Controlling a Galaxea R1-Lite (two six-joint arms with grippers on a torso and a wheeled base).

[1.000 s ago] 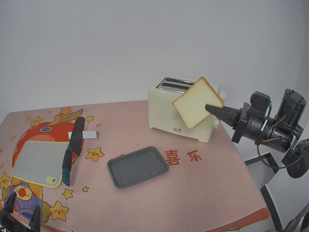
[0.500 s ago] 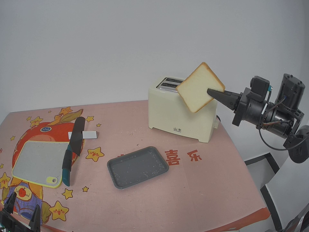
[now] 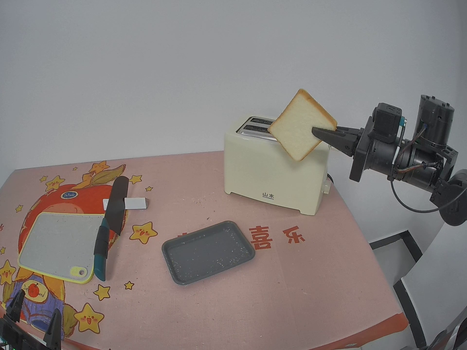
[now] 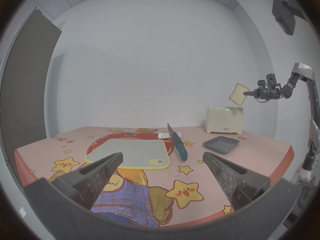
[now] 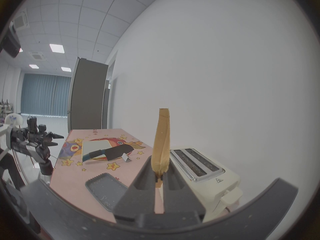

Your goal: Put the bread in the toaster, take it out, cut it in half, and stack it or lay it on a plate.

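My right gripper (image 3: 318, 132) is shut on one corner of a slice of bread (image 3: 301, 125), held on edge above the right end of the cream toaster (image 3: 272, 173). Seen edge-on in the right wrist view, the bread (image 5: 162, 143) stands between my right gripper (image 5: 159, 177) fingers, beside the toaster's two slots (image 5: 196, 164). A dark grey tray-like plate (image 3: 208, 251) lies in front of the toaster. At the table's left, a teal-handled knife (image 3: 108, 224) rests across the edge of a grey cutting board (image 3: 58, 243). My left gripper (image 4: 163, 165) stands open, low at the table's near left corner.
A small white card (image 3: 127, 203) lies under the knife's blade. The pink tablecloth (image 3: 292, 288) carries cartoon prints; its right edge drops off close to the toaster. Bare table lies between the plate and the front edge.
My right gripper has lifted the bread from in front of the toaster's side to above its top and tilted it more upright. The left arm has not moved.
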